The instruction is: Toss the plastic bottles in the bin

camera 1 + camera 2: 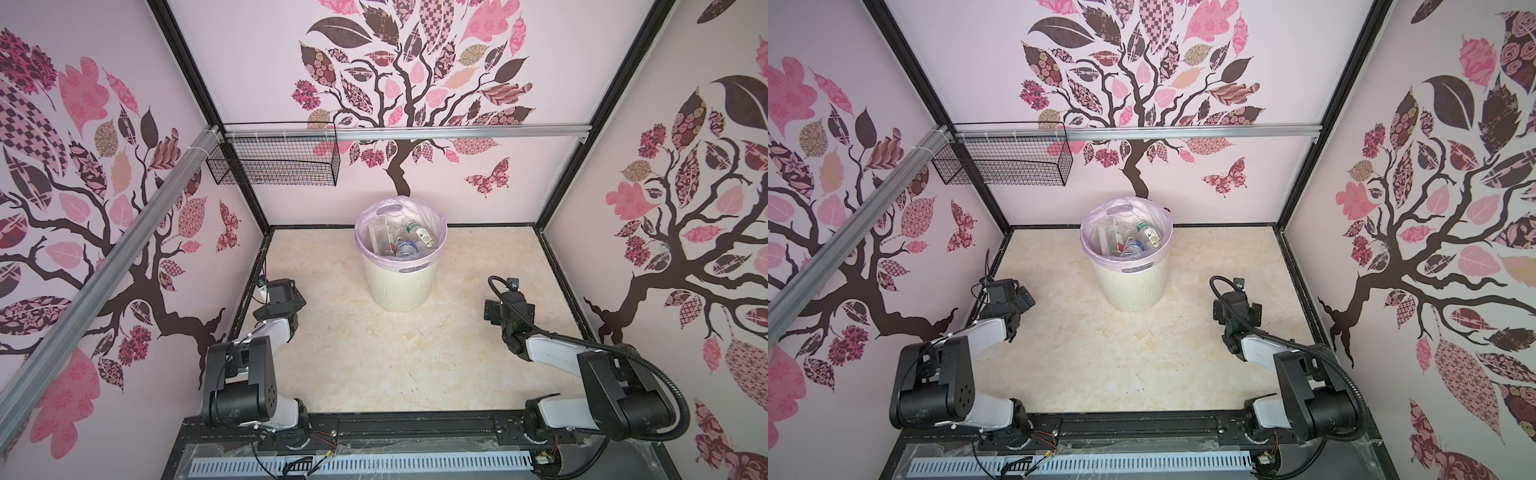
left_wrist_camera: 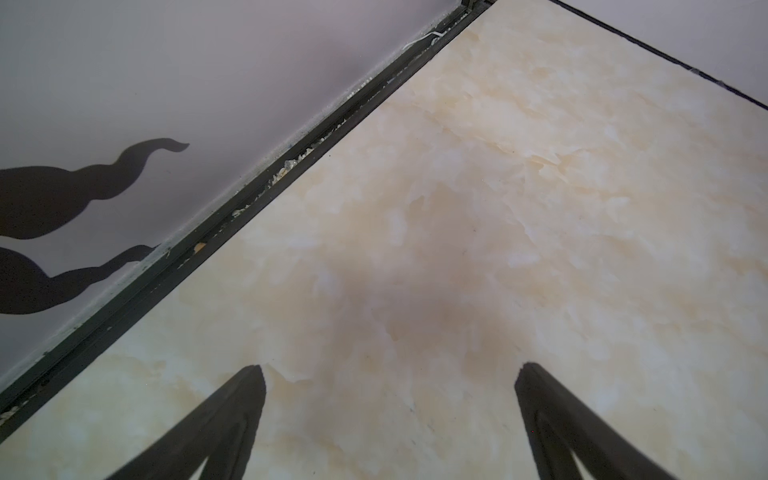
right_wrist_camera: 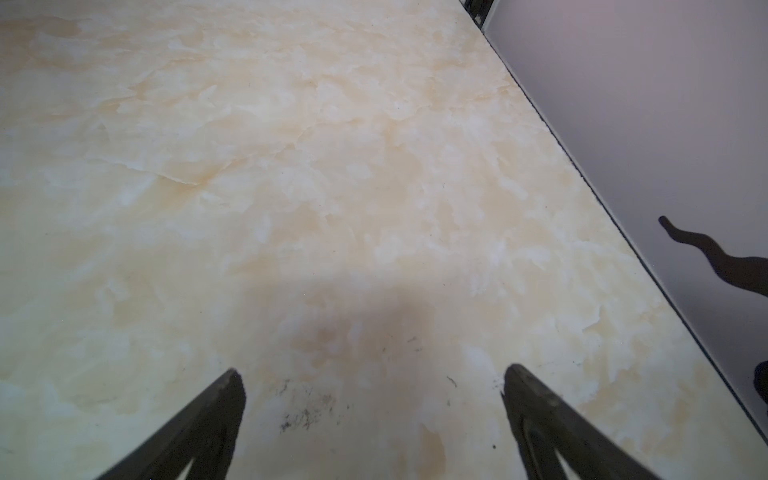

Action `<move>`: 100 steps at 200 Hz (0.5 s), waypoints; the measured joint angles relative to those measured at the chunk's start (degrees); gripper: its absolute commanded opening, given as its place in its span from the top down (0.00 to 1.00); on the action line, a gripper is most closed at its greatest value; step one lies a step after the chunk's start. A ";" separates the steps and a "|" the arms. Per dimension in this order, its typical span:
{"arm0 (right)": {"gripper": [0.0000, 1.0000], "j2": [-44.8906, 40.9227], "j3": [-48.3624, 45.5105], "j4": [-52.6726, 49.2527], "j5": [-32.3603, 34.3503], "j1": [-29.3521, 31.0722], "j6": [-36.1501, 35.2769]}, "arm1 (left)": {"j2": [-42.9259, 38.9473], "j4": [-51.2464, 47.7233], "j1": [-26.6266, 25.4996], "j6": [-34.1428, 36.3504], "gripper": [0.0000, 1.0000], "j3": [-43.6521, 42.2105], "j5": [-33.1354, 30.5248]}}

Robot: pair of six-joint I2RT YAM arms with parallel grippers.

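Note:
The bin [image 1: 400, 286] [image 1: 1133, 289] is a cream ribbed bucket with a lilac bag, standing at the back middle of the marble-look floor in both top views. Several plastic bottles [image 1: 409, 243] [image 1: 1140, 241] lie piled inside it, mostly clear, one with a green and white label. I see no bottle on the floor. My left gripper [image 2: 390, 368] [image 1: 281, 296] hangs low near the left wall, open, with only bare floor between its fingers. My right gripper [image 3: 372, 372] [image 1: 505, 309] hangs low near the right wall, also open with nothing in it. Both stay well short of the bin.
A black wire mesh basket [image 1: 274, 162] [image 1: 1005, 162] hangs on the back wall at the upper left, above floor height. Walls with a tree pattern close in three sides. A black frame strip [image 2: 249, 203] runs along the floor's left edge.

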 measured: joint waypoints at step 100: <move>0.01 9.03 -0.20 23.08 -4.48 -1.99 -3.85 | 9.35 1.64 0.13 3.06 0.02 8.50 3.08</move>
